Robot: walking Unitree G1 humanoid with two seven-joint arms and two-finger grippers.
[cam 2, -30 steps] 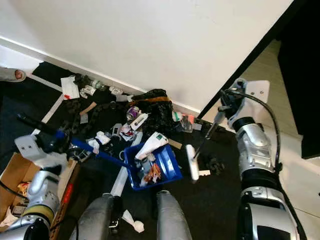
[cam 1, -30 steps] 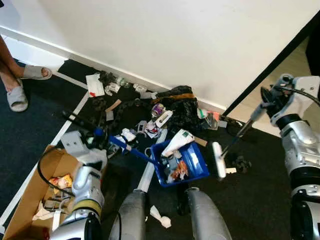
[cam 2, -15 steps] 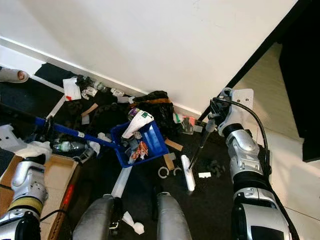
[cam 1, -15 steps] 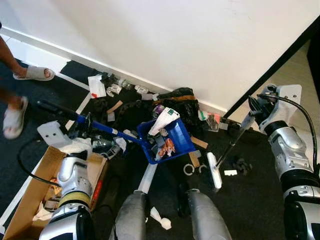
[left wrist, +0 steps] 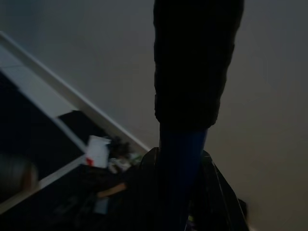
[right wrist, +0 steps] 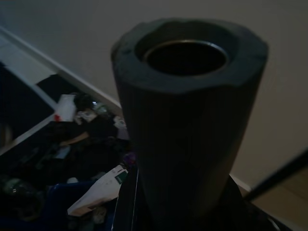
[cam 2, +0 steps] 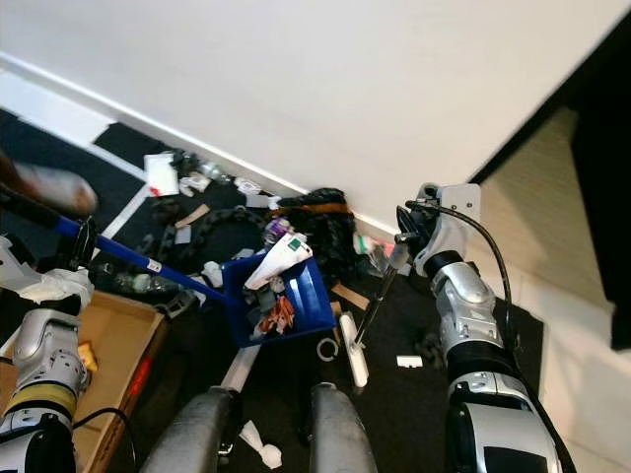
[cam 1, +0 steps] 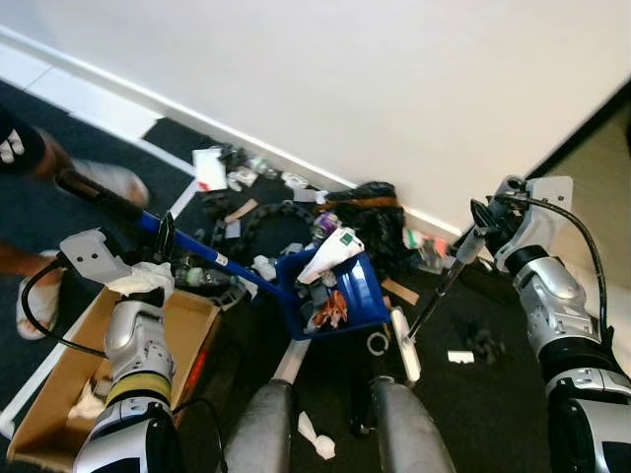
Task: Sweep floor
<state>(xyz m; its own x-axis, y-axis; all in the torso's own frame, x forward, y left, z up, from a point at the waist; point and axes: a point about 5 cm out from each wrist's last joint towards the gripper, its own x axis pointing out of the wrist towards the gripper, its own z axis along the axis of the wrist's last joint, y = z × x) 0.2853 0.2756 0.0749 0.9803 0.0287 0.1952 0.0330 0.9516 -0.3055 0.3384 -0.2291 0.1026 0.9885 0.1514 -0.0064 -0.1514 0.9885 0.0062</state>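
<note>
A blue dustpan [cam 1: 347,293] loaded with wrappers and a white bottle hangs tilted above the dark floor. Its long blue handle [cam 1: 202,254] runs up to the left, and my left gripper [cam 1: 165,239] is shut on it just below the black grip [left wrist: 192,72]. My right gripper [cam 1: 477,221] is shut on the grey foam top [right wrist: 187,120] of the broom handle. The thin pole slants down to the white broom head [cam 1: 404,345], which rests on the floor right of the dustpan. Litter [cam 1: 258,182] lies scattered along the white wall.
An open cardboard box [cam 1: 57,412] with rubbish inside stands at my left. A person's foot in a slipper [cam 1: 110,181], blurred, is beyond it. A black bag [cam 1: 380,210] lies by the wall. A crumpled paper [cam 1: 315,435] sits between my legs, and small scraps [cam 1: 460,356] lie to the right.
The dustpan has been lifted off the floor and carried left, nearer the box. The broom head slid left with it. The person's feet stepped, and my view shifted.
</note>
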